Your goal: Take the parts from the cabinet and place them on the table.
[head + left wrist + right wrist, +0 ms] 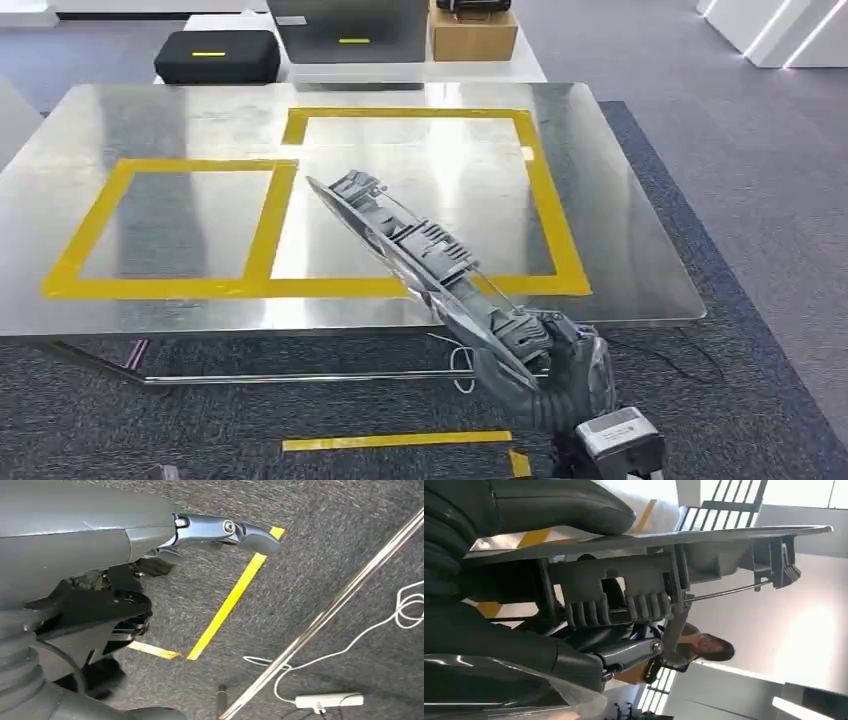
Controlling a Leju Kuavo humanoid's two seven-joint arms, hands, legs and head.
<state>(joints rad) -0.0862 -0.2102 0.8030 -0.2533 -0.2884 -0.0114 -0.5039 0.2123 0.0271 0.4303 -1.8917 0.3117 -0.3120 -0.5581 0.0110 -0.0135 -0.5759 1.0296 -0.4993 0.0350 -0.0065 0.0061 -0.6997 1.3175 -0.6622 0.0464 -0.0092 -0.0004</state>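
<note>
Part (420, 250): long grey cast/moulded piece, flat plate on one side, ribbed brackets and a thin metal rod along the other. Held at its near end by the right robot hand (560, 375), tilted, far end angled up-left over the surface (180, 120), above the yellow tape line between the two marked boxes. Not resting on the surface.
</note>
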